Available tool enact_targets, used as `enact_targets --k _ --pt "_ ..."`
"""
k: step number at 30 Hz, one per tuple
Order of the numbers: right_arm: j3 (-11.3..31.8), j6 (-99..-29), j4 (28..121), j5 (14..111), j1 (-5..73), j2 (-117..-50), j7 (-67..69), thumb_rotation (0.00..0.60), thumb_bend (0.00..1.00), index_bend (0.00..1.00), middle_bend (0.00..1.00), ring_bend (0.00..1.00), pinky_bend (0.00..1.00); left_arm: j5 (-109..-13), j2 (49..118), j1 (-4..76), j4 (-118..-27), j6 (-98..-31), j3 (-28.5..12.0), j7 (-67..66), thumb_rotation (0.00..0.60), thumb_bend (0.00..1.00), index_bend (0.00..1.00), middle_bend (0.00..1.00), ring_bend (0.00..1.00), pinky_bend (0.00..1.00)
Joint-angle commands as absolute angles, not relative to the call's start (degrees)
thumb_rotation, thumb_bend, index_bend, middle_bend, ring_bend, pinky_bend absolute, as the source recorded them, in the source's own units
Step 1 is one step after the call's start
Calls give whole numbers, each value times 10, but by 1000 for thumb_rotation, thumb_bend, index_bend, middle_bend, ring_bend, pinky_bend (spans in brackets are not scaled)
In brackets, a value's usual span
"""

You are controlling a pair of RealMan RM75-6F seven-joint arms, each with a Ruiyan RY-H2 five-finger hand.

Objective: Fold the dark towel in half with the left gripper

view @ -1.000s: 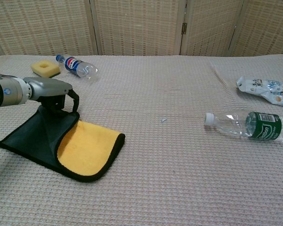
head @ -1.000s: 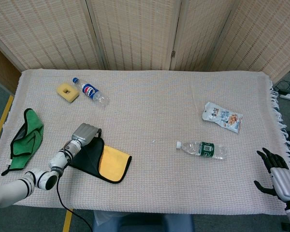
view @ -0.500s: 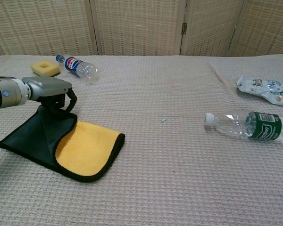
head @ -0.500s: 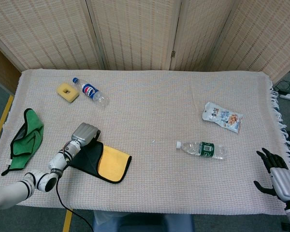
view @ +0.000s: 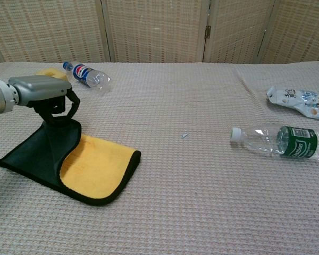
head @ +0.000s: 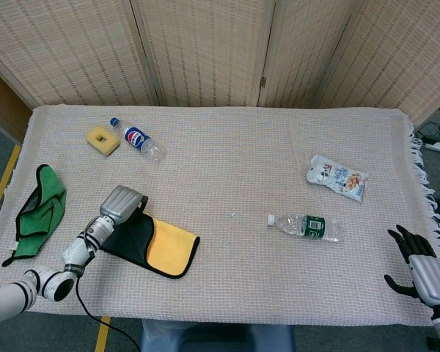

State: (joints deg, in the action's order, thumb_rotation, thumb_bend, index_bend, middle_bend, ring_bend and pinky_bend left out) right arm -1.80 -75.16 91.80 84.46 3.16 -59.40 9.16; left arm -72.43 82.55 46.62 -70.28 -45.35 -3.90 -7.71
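The dark towel (view: 45,154) lies at the near left of the counter (view: 202,186), black flap turned partway over its yellow face. The left robot hand (view: 50,98) stands over the flap's far corner; its fingers curl down toward a raised peak of cloth and pinch it. Judged step: mid-fold, flap covering less than half. The next move calls for carrying that edge across the yellow to the far hem. The right robot hand (head: 418,264) is idle, fingers spread, holding nothing.
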Motion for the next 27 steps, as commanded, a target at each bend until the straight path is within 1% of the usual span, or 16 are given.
enact_targets --k 1,5,11,21,27 --pt "-19 -754 919 847 31 -594 91 600 348 0 0 0 0 -739 800 444 -732 -488 -33 -82 600 424 697 1000 1000 1000" --pt "-21 -756 922 852 30 -594 87 600 348 0 0 0 0 -752 776 423 -760 -519 -26 -83 600 424 698 1000 1000 1000" --pt "-23 -763 926 859 28 -595 81 600 348 0 0 0 0 -768 754 393 -787 -547 -10 -77 600 424 697 1000 1000 1000" --pt "-26 -772 931 867 24 -598 71 600 347 0 0 0 0 -788 756 367 -763 -565 1 -48 600 424 709 1000 1000 1000" --pt "-26 -769 932 865 26 -601 66 600 347 0 0 0 0 -794 759 357 -741 -558 8 -30 600 424 711 1000 1000 1000"
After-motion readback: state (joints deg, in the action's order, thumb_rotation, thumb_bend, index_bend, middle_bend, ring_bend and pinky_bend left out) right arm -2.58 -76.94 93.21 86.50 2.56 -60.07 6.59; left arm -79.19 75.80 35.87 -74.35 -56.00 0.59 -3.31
